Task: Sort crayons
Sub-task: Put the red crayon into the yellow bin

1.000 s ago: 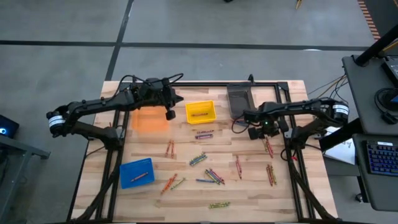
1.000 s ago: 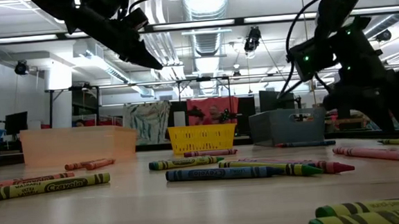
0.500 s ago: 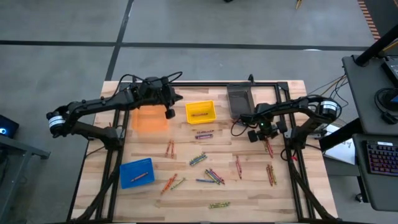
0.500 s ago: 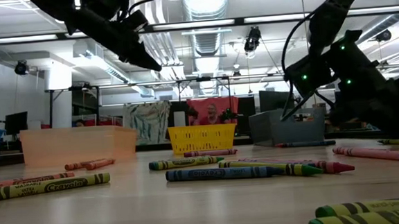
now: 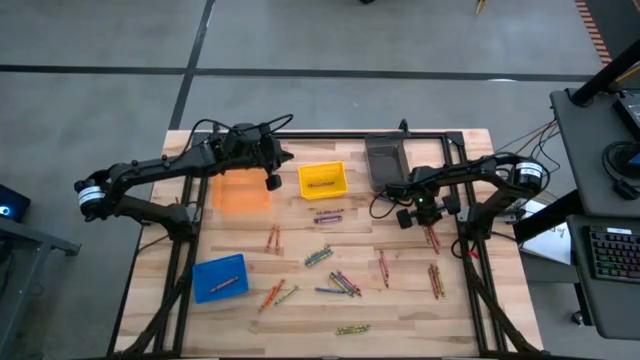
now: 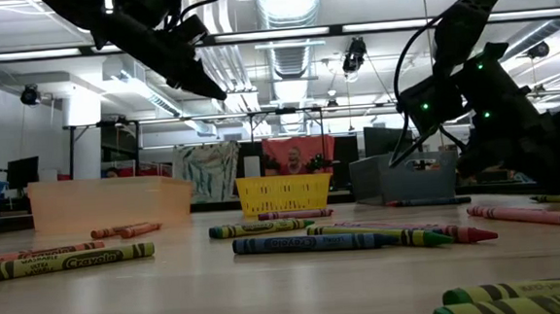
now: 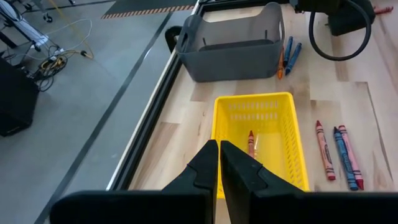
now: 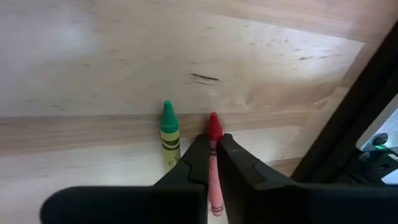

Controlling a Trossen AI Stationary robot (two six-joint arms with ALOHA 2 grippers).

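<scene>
Several crayons lie scattered on the wooden table [image 5: 240,320], among them a group [image 5: 345,284] near the middle and a pair [image 5: 436,280] at the right. My right gripper [image 5: 425,217] is down at the table's right side, shut on a red crayon [image 8: 213,134] that lies next to a green crayon [image 8: 168,140]. My left gripper [image 5: 272,183] hangs shut and empty between the orange bin [image 5: 242,193] and the yellow bin [image 7: 286,143], in which one crayon [image 7: 251,143] lies. My right gripper pinches the red crayon between its two fingers [image 8: 194,163], just behind the pointed end [image 8: 213,124], which sticks out past the fingertips. The fingers come steeply from above and run along the crayon. It lies flat on the wood.
A grey bin [image 5: 385,160] stands at the far edge beside my right arm, and a blue bin [image 5: 220,277] holding a crayon sits near left. A black frame rail [image 8: 354,112] runs close by the right gripper. Cables hang beside the grey bin.
My right gripper has sunk toward the table at its right side and shut on the red crayon, which still lies on the wood.
</scene>
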